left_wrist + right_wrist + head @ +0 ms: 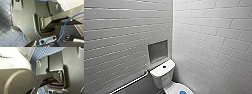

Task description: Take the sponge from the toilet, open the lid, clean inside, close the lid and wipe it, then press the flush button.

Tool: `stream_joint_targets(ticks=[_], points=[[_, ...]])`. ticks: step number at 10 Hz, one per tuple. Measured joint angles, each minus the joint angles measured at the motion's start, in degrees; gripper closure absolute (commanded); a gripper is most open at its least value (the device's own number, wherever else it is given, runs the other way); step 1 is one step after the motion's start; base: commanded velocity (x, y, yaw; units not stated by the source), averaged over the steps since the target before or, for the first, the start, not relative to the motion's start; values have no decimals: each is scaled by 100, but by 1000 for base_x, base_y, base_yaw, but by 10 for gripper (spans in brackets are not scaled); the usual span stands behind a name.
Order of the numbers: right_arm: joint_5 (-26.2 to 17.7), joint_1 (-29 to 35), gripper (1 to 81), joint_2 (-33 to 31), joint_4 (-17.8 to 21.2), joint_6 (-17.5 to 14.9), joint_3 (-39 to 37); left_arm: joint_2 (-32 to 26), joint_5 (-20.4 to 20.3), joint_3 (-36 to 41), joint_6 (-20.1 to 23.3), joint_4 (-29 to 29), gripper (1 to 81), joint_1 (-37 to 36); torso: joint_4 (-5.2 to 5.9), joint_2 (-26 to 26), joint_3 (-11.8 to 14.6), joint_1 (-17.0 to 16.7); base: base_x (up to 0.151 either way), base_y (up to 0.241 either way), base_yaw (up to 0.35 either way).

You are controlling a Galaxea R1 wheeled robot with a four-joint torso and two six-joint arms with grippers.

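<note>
The sponge (pixel 182 92) is lying on the closed lid (pixel 177 88) of the toilet (pixel 163 75), well apart from both pincers and far ahead of them, and that long reach is carrying the main risks. The toilet is sitting in a tight tiled corner, so an arm going out is risking a knock on the near wall or on the grab bar (pixel 131 81) running along the left pincer's side. The lid is looking glossy, so a pincer coming down off-centre is likely to be nudging the soft pad over the rim instead of taking it. A blue cable (pixel 26 33) is looping loosely close by the left pincer (pixel 45 45) and may be snagging as that arm unfolds. Both arms are, by my judgement, hanging folded close to the robot's body, wrists turning toward its dark plate and the tiled floor (pixel 7 36). Whether the left pincer or the right pincer (pixel 48 92) is wide, narrow or holding anything, I cannot tell
</note>
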Motion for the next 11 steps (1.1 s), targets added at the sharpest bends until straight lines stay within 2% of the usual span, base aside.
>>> stream_joint_targets(ticks=[4, 8, 11], points=[[22, 683, 10, -1046, 2, 207, 1023, 27, -33, -9, -2, -2, 10, 0, 0, -839, -769, 540, 0, 0, 0], [-67, 1465, 10, -1330, 4, 560, 1356, 154, -38, -57, -2, -5, 10, 33, 0, -1596, -907, 1023, 0, 0, 0], [-414, 2059, 10, -1271, 2, 883, 890, 243, -38, -96, -22, -6, 10, 33, 0, -2234, -912, 1423, 0, 0, 0]])
